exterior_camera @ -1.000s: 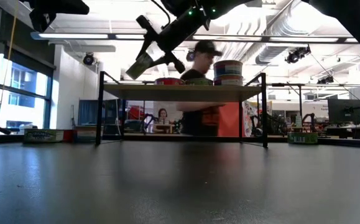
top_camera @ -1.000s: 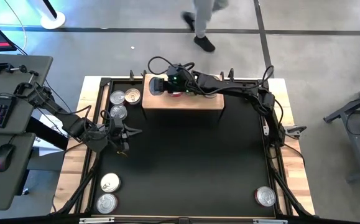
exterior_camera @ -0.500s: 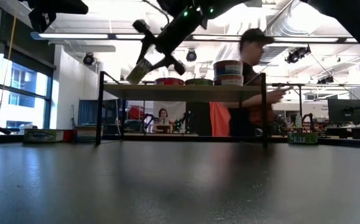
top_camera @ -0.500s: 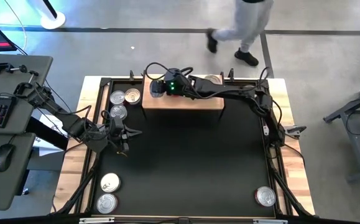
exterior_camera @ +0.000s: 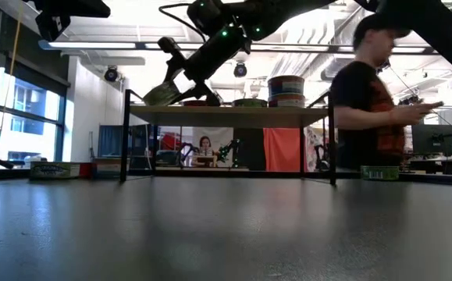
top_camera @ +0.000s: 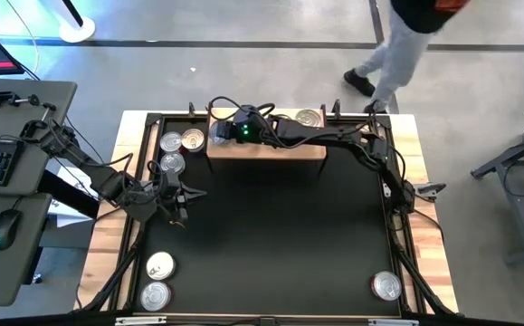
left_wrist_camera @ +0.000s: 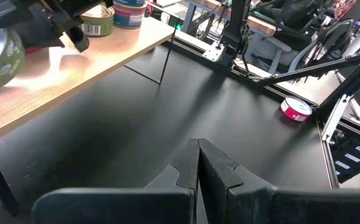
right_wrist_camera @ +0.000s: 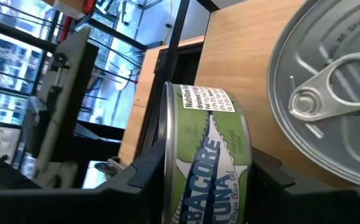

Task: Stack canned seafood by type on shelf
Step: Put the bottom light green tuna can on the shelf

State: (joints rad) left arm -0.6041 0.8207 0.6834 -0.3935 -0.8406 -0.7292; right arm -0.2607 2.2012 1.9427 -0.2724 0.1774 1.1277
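Green-labelled can (right_wrist_camera: 206,163) on its edge, clamped in the right end effector (top_camera: 218,129) over the shelf's (top_camera: 266,149) left end. Left end effector (left_wrist_camera: 198,163) pinched shut, empty, high over the bench (top_camera: 280,235). Person (exterior_camera: 374,101) passing behind.

The round flat tin with a green paper label (right_wrist_camera: 207,165) has a bright metal rim. Beside it, a silver tin lid (right_wrist_camera: 332,99) is glossy ribbed metal with a pull ring. The pale wooden shelf board (left_wrist_camera: 61,74) looks smooth, faintly sheened; the black mat (top_camera: 271,226) is matt.
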